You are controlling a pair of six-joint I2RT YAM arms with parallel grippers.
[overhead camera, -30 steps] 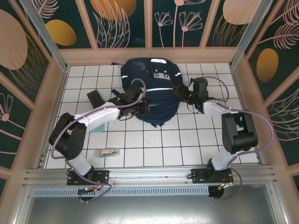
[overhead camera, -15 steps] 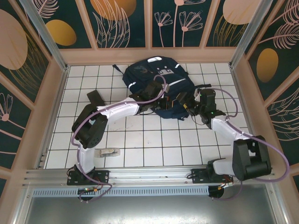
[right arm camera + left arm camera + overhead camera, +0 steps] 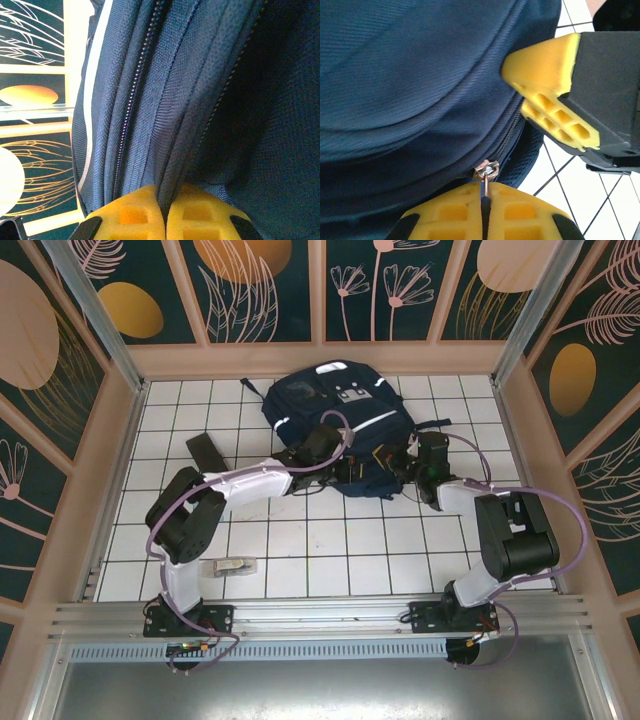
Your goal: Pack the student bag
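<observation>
From above, found the student bag (image 3: 335, 405) lying on the white-tiled tabletop (image 3: 300, 540), close to the far edge and about midway between the left and right edges, with its white stripes facing up. Saw both arms reaching to the bag's near side: left gripper (image 3: 345, 465) at the near-left part of it, right gripper (image 3: 395, 465) just beside, at the near-right part. Could not judge either grip from that height. Noted a flat black object (image 3: 207, 451) near the left edge, well apart from the bag, and a clear packet (image 3: 232, 566) toward the near-left corner.

From the left wrist, saw navy fabric of the bag (image 3: 420, 75) across most of the picture. Found the left gripper (image 3: 485, 212) closed, its yellow fingers pressed together on the metal zipper pull (image 3: 486, 171), ring of the pull sitting right at the fingertips. Made out the zipper (image 3: 512, 135) running up from the pull along a seam. Caught a yellow finger of the right gripper (image 3: 550, 90) at the right, against the bag's edge, with white tiles behind.

From the right wrist, saw the right gripper (image 3: 165, 212) shut, pinching a fold of the bag's (image 3: 200, 75) fabric between its yellow fingers. Noted a closed zipper line (image 3: 137, 85) left of that fold.
</observation>
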